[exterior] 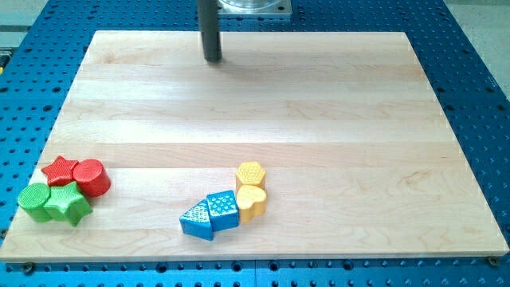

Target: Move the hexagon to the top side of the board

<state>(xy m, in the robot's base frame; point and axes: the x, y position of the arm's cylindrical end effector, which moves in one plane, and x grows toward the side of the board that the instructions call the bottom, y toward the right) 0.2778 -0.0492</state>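
Note:
The yellow hexagon (250, 173) sits on the wooden board (335, 119) below its middle. It touches a yellow heart (252, 202) just below it. My tip (212, 59) is near the view's top, a little left of the middle, far above the hexagon and touching no block.
A blue cube (222, 210) and a blue triangle (197, 220) lie left of the heart. At the view's lower left are a red star (60, 169), a red cylinder (91, 177), a green cylinder (34, 201) and a green star (68, 203).

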